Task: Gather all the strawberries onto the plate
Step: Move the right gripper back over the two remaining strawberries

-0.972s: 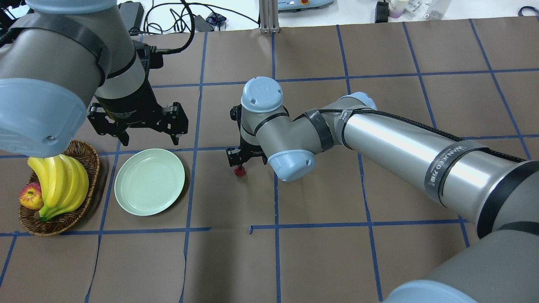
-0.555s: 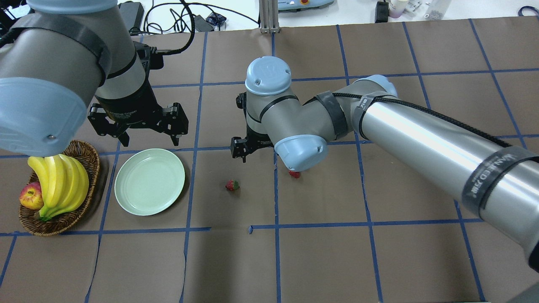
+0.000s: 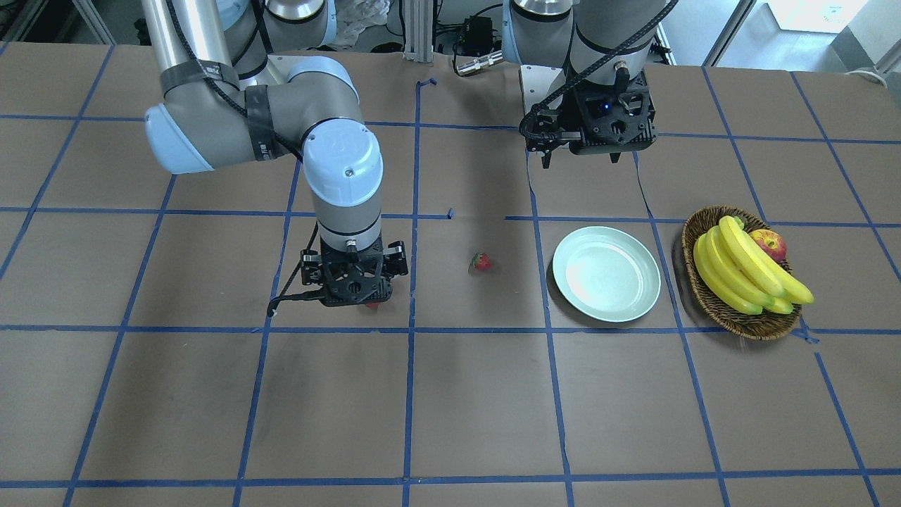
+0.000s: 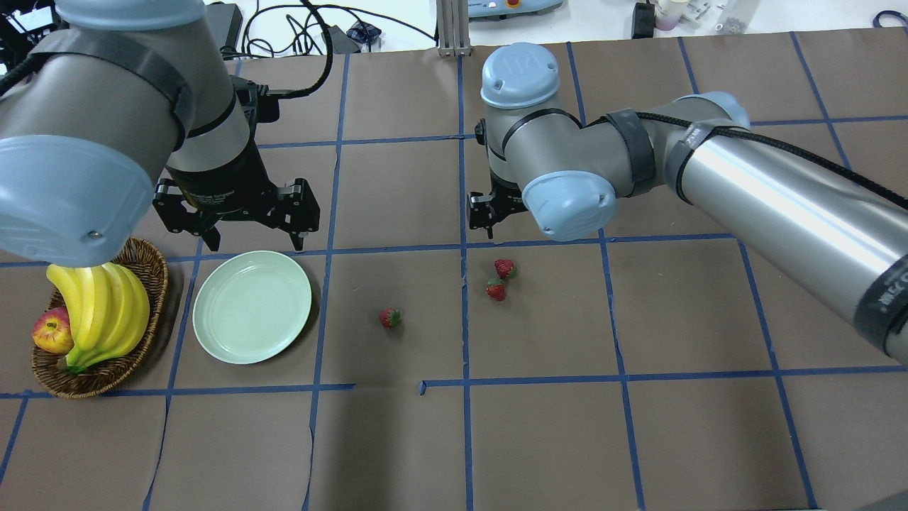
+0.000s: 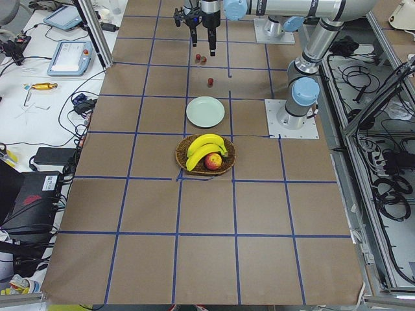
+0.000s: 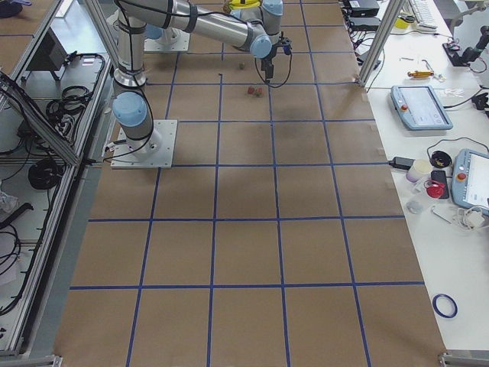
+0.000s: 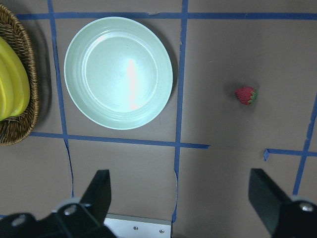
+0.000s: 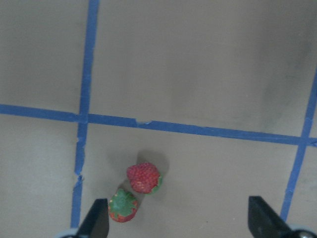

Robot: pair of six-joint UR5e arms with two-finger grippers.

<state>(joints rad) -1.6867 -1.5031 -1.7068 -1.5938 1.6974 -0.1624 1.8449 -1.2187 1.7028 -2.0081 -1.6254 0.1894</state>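
Three strawberries lie on the brown table. One (image 4: 389, 317) lies alone between the plate and the others and also shows in the left wrist view (image 7: 246, 95). The other two (image 4: 504, 268) (image 4: 496, 289) lie close together further right. The pale green plate (image 4: 252, 306) is empty. My right gripper (image 8: 181, 225) is open and empty, hovering just beyond the pair (image 8: 144, 177) (image 8: 123, 204). My left gripper (image 4: 252, 234) is open and empty above the plate's far edge.
A wicker basket (image 4: 154, 280) with bananas (image 4: 99, 312) and an apple (image 4: 51, 332) stands left of the plate. Blue tape lines grid the table. Cables and equipment lie beyond the table's far edge.
My right gripper has moved right and away from the lone strawberry, which shifted slightly and now lies free on the table. The pair of strawberries has come into view. The left arm is nearly still.
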